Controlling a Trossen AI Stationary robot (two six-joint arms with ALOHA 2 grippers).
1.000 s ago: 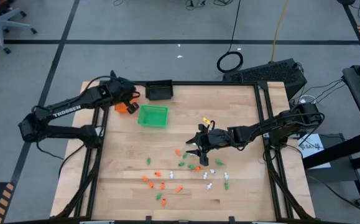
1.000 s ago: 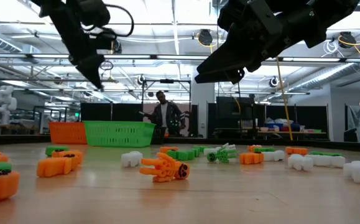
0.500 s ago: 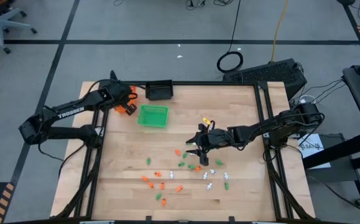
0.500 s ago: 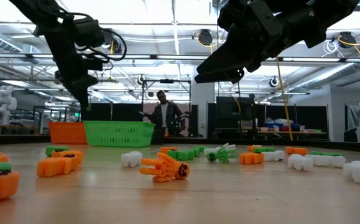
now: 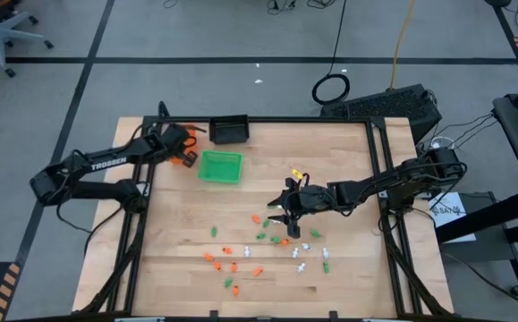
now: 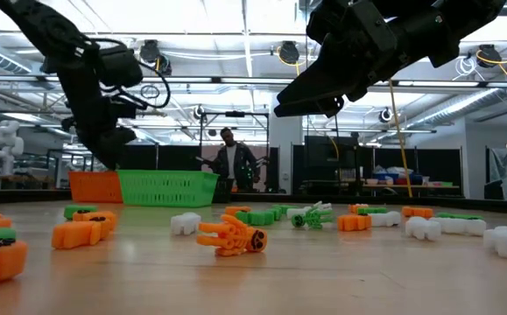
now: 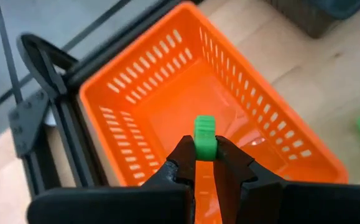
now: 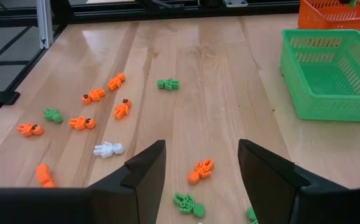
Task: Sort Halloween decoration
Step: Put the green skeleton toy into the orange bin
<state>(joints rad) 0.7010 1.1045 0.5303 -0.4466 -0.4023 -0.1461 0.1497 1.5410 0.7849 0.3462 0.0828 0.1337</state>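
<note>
Desk (image 5: pixel 348 268): wide bare wood, pieces scattered for sorting.
Orange basket (image 7: pixel 186 118) at far-left corner, beside green basket (image 5: pixel 220 167).
Left gripper (image 7: pixel 206 163) over orange basket, jaws clamped on green piece (image 7: pixel 205 135), seemingly poised to drop.
Right gripper (image 8: pixel 201 163) low above scattered pieces (image 5: pixel 267 249), jaws apart, empty, ready to pick.

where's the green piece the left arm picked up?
Pinched in the left tool: the green piece hangs over the orange tray at the table's far-left corner, beside the green tray in the high view.
</note>
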